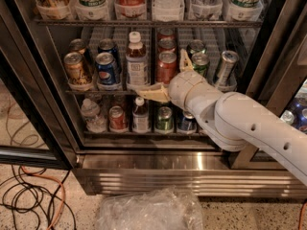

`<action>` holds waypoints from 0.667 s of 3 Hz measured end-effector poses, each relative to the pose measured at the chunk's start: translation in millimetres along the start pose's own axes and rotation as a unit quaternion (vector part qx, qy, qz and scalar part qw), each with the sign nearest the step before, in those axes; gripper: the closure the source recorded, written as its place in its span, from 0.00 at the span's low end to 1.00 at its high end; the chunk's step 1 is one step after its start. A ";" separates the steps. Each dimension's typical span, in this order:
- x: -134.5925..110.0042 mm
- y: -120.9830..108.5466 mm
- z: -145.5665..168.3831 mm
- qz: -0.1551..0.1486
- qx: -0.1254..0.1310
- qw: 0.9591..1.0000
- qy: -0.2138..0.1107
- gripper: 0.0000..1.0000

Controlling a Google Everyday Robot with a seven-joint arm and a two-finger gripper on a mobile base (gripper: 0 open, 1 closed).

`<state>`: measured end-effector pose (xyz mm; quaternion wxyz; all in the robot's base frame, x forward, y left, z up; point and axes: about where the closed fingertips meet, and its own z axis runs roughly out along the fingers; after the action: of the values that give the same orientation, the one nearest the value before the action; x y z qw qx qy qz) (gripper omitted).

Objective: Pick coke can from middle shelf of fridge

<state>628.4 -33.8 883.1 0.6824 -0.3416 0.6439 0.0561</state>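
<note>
The gripper (161, 73) is spread wide and grasps nothing. One beige finger (149, 93) lies along the front edge of the middle shelf (117, 35); the other stands up by the right side of the coke can (166, 67), so the can sits between them, apparently lined up for a pinch. Whether either finger touches it I cannot tell. The can leads its lane at the shelf's front edge, inside the fridge (158, 167). A bottle (136, 60) just left and a green can (200, 62) just right probably explain the slanted straddle.

Red coke can (166, 68), cream pincer (161, 72) at grey middle shelf (115, 92) — white arm (259, 123), blue can (106, 68), green can (164, 120)
</note>
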 end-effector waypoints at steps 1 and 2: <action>-0.7 -0.6 0.3 -0.002 0.004 1.000 0.000 0.07; 1.8 -4.0 6.8 -0.003 0.009 1.000 0.000 0.15</action>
<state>636.5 -33.8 882.6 0.6857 -0.3375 0.6431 0.0487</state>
